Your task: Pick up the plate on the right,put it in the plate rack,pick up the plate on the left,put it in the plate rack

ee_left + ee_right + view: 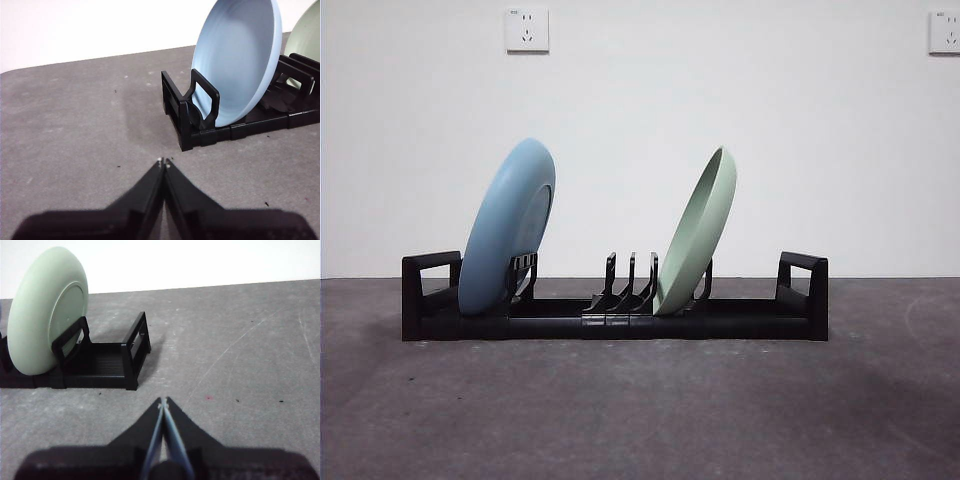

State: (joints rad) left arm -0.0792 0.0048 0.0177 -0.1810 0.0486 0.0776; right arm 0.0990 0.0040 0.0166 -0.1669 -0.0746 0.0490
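The black plate rack (620,322) lies across the table with a handle loop at each end. A blue plate (508,226) stands tilted in its left slots, and a green plate (698,232) leans in slots right of the middle. My left gripper (164,162) is shut and empty, low over the table a short way off the rack's (200,125) left end, facing the blue plate (235,55). Off the rack's (107,362) right end my right gripper (163,401) is shut and empty too, with the green plate (42,310) ahead of it. Neither arm shows in the front view.
Grey tabletop (640,400) spreads in front of the rack and to both sides. A white wall with two sockets (527,30) stands behind. Three free dividers (630,285) stand between the two plates.
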